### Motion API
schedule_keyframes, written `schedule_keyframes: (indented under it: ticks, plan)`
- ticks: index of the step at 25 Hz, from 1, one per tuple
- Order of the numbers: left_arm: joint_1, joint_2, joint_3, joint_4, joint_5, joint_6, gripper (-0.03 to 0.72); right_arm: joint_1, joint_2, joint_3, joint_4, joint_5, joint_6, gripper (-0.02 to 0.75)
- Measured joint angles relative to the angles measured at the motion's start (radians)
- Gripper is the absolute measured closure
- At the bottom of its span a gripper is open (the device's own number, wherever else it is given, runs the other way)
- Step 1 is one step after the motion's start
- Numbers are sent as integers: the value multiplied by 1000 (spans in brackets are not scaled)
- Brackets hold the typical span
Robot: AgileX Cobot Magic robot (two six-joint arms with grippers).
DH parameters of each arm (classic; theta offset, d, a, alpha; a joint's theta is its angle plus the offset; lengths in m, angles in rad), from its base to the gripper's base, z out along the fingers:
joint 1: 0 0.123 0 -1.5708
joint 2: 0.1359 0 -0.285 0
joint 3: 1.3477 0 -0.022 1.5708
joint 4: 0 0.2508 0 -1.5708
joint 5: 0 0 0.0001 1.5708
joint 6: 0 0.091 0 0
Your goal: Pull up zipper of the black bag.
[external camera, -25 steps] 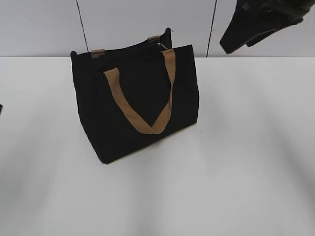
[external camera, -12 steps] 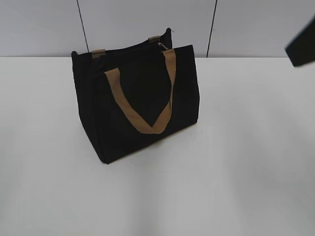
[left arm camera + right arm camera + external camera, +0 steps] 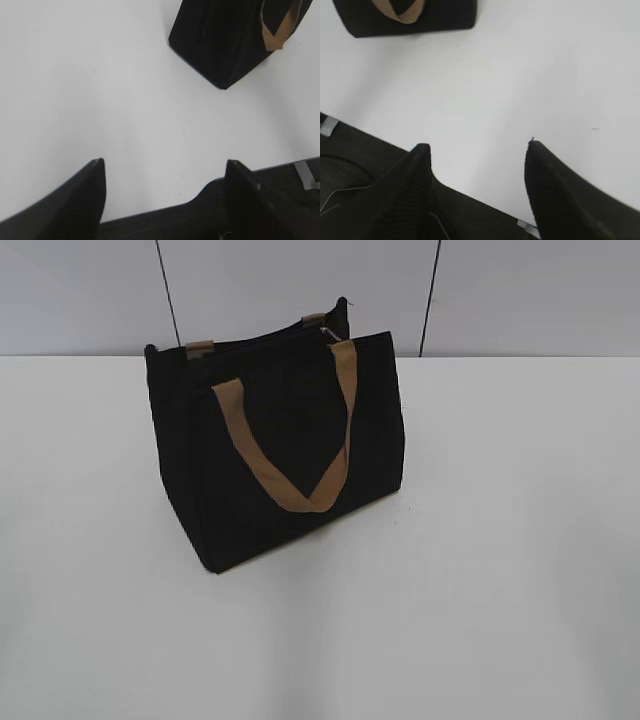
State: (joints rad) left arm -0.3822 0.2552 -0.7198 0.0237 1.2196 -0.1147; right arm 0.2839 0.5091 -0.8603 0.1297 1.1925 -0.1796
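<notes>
The black bag [image 3: 280,450] stands upright on the white table, left of centre in the exterior view, with a tan handle [image 3: 290,440] hanging down its front. The silvery zipper pull [image 3: 328,333] sits at the right end of the bag's top edge. Neither gripper shows in the exterior view. My left gripper [image 3: 165,165] is open and empty above the table's near edge, with the bag's corner [image 3: 225,45] far ahead at upper right. My right gripper [image 3: 477,147] is open and empty, with the bag [image 3: 410,17] far ahead at upper left.
The white table [image 3: 500,540] spreads around the bag. A grey panelled wall [image 3: 300,280] stands behind it. A dark table edge [image 3: 175,220] runs under the left fingers and a dark edge [image 3: 370,165] under the right fingers.
The right arm, seen at the upper right a second ago, has moved out of the exterior view to the right. The bag has not moved.
</notes>
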Motion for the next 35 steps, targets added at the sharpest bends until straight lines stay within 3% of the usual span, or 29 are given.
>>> schedule_keyframes:
  ticks: [14, 31, 35]
  plan:
    - [0, -259, 170, -2, -132, 36, 135, 0, -468, 383, -114, -111, 34, 288]
    - [3, -259, 180, -3, -151, 43, 145, -9, -477, 396, -117, -106, 35, 288]
    - [62, -259, 180, -3, -151, 43, 165, -60, -477, 396, -119, -106, 35, 288]
